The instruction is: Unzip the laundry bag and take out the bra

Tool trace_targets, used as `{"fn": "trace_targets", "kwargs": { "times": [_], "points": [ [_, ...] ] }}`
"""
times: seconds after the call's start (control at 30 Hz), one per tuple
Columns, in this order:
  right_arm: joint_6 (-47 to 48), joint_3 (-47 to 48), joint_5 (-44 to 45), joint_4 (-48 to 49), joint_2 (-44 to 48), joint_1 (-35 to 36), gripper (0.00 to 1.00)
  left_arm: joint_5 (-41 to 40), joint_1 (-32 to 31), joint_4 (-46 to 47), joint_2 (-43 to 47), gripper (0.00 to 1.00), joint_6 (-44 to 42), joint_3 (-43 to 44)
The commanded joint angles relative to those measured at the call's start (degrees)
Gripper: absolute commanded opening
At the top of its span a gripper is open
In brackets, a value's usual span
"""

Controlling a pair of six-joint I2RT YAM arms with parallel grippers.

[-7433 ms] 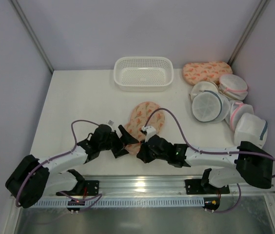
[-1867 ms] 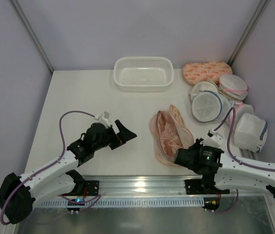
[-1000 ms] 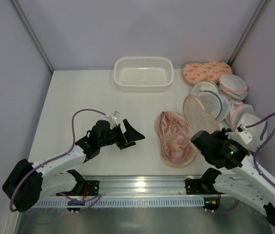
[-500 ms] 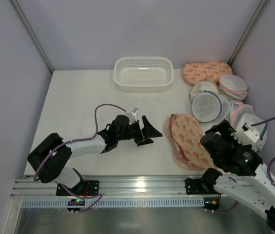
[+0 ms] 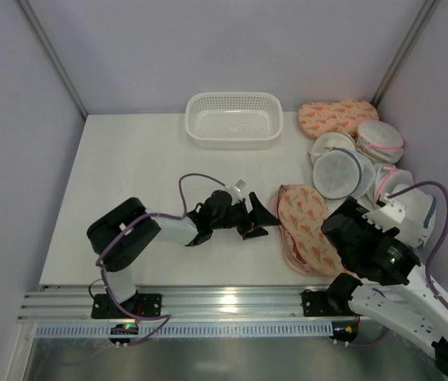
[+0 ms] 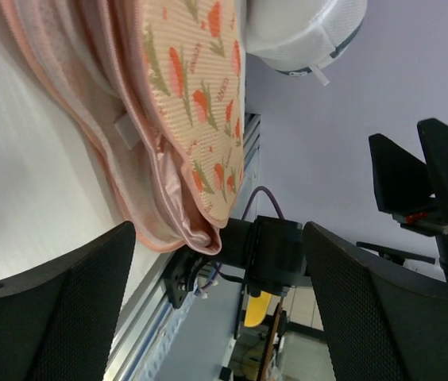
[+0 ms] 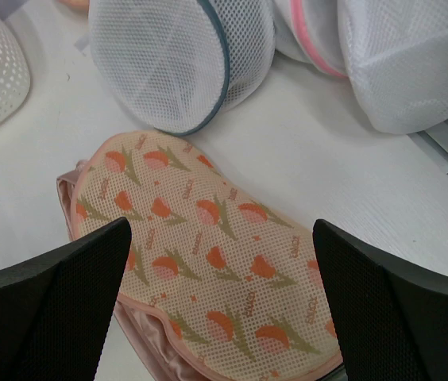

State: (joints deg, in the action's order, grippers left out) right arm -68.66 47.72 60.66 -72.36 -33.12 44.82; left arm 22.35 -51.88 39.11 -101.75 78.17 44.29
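Note:
The peanut-shaped laundry bag [image 5: 310, 225] lies flat at the right near side of the table, its printed half folded over the top. The bra [image 6: 186, 228] shows only as a strip of pink satin at the bag's unzipped edge, also seen in the right wrist view [image 7: 151, 351]. My left gripper [image 5: 260, 219] is open, low at the bag's [image 6: 196, 87] left edge, with nothing between its fingers [image 6: 57, 317]. Above the bag's [image 7: 208, 238] near right end my right gripper [image 5: 338, 227] hovers open and empty.
A white basket [image 5: 233, 119] stands at the back centre. A second printed bag [image 5: 337, 117] and several round white mesh bags [image 5: 340, 171] crowd the right edge, one [image 7: 168, 55] just behind the laundry bag. The metal rail [image 5: 232, 305] runs along the near edge.
The right gripper let go of the bag's lifted half, which dropped back over the bra. My left gripper travelled right until it reached the bag's edge.

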Motion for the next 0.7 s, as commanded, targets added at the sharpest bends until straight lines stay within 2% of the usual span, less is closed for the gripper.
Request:
{"fn": "trace_targets", "kwargs": {
  "times": [0.0, 0.03, 0.07, 0.1, 0.2, 0.5, 0.6, 0.67],
  "points": [
    [7.14, -2.37, -4.49, 7.74, 0.78, -0.17, 0.98, -1.43, -0.5, 4.65, -3.08, 0.83, 1.19, 2.02],
    [7.31, -2.81, -5.11, 8.37, 0.87, -0.17, 0.98, -1.52, -0.51, 5.18, -3.97, 0.79, 1.28, 2.2],
    [8.36, -3.68, -5.81, 9.33, 0.87, -0.17, 0.95, -1.26, -0.68, 6.66, -4.93, 0.69, 1.54, 2.81],
    [8.89, -4.04, -7.21, 10.82, 0.78, -0.17, 0.95, -0.21, -0.77, 7.55, -7.12, 0.65, 1.89, 3.43],
    [8.29, -4.22, -8.1, 10.66, -0.27, -0.17, 0.94, -0.99, -1.12, 8.36, -9.6, 0.6, 3.13, 5.45],
    [8.37, -4.13, -8.46, 10.92, -0.54, -0.17, 0.94, -10.21, -2.88, -12.45, -9.08, 0.67, -2.67, 10.46],
    [8.37, -4.48, -8.72, 11.18, -0.27, -0.17, 0.95, -12.94, -3.49, -18.7, -9.25, 0.72, -3.46, 12.39],
    [8.28, -4.83, -8.81, 11.45, -0.36, -0.17, 0.94, -14.69, -4.45, -20.21, -9.69, 0.79, -3.73, 13.53]
  ]
}}
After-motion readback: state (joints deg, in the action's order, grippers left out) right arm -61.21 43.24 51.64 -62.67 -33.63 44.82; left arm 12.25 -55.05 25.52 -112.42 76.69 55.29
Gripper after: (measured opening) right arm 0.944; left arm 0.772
